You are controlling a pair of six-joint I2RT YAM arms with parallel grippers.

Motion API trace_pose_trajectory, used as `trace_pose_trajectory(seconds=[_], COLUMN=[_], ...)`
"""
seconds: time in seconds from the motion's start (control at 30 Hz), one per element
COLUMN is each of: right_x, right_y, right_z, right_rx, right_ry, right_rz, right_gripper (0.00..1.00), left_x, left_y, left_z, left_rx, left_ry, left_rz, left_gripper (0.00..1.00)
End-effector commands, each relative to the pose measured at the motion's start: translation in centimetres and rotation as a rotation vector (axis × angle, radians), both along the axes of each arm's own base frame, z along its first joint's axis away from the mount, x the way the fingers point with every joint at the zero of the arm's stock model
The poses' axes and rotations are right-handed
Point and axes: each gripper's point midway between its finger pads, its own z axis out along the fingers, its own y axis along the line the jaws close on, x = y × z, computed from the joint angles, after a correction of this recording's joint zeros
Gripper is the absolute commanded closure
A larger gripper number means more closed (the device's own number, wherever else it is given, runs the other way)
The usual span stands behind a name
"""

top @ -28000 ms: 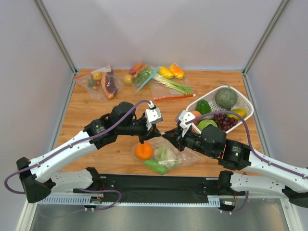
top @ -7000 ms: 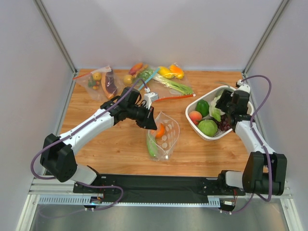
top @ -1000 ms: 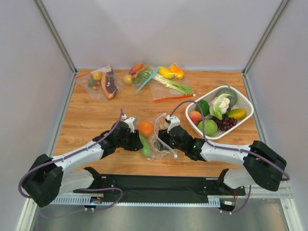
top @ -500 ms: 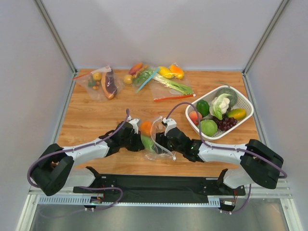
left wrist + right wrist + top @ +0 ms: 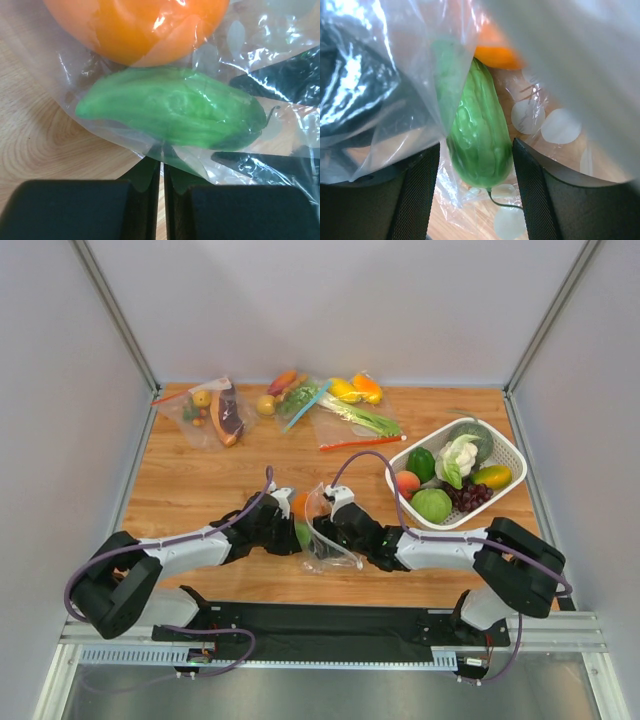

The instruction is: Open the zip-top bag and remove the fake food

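white basket (image 5: 519,458): right, holds grapes (image 5: 467,496) | red-zip bag (image 5: 215,412): far left

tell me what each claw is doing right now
left claw: shut on the film of the zip-top bag
right claw: open, one finger either side of the green piece

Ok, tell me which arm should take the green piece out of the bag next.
Right, probably: the right jaws stand open either side of the green piece in the zip-top bag, while the left jaws are pinched shut on its film.

The left gripper (image 5: 162,175) has closed, pinching the edge of the zip-top bag (image 5: 255,50)
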Motion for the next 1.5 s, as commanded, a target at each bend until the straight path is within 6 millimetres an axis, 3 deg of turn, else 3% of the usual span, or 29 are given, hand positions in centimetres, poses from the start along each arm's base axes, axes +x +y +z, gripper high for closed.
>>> trace_pose_trajectory(seconds=[0.0, 0.17, 0.3, 0.5, 0.63, 0.7, 0.73, 0.9, 1.1, 1.17, 1.3, 1.47], right_x=[0.8, 0.4, 0.3, 0.2, 0.0, -0.3, -0.4, -1.1, -1.0, -1.0, -0.9, -0.8], right_y=[1.7, 1.9, 1.8, 0.4, -0.8, -1.6, -1.8, -3.2, -4.7, -5.0, -5.2, -5.1], right_z=[0.9, -0.4, -0.2, 2.4, 5.0, 5.4, 6.7, 8.1, 8.1, 8.0, 7.9, 8.5], right_rx=[0.022, -0.006, -0.009, -0.009, 0.028, 0.033, 0.062, 0.078, 0.052, 0.042, 0.043, 0.065], right_ry=[-0.052, -0.037, -0.039, -0.08, -0.116, -0.119, -0.136, -0.141, -0.159, -0.162, -0.165, -0.17], right_rz=[0.012, 0.025, 0.021, 0.008, -0.011, -0.023, -0.027, -0.034, -0.07, -0.078, -0.089, -0.1], right_gripper=[0.38, 0.44, 0.72, 0.94, 0.98, 0.99, 0.99, 0.99, 0.99, 0.99, 0.99, 0.99], left_x=[0.6, 0.6, 0.5, 0.7, 0.7, 0.7, 0.7, 0.7, 0.8, 0.6, 0.0, -1.3], left_y=[-1.3, -1.3, -1.1, -0.8, -0.7, -0.6, -0.6, -0.7, -1.1, -1.0, -1.3, -1.7], left_z=[1.1, 0.8, 0.6, 0.6, 0.5, 0.4, 0.4, 0.7, 4.2, 5.1, 7.6, 8.7], left_rx=[-0.047, -0.041, -0.031, -0.021, -0.015, -0.013, -0.012, -0.022, -0.117, -0.143, -0.237, -0.319], left_ry=[-0.032, -0.028, -0.026, -0.034, -0.035, -0.035, -0.035, -0.037, -0.106, -0.13, -0.163, -0.135], left_rz=[-0.022, -0.027, -0.024, -0.012, -0.008, -0.005, -0.004, -0.001, 0.016, 0.01, 0.021, 0.003], left_gripper=[0.91, 0.92, 0.93, 0.95, 1.0, 1.0, 1.0, 1.0, 0.99, 0.93, 0.62, 0.44])
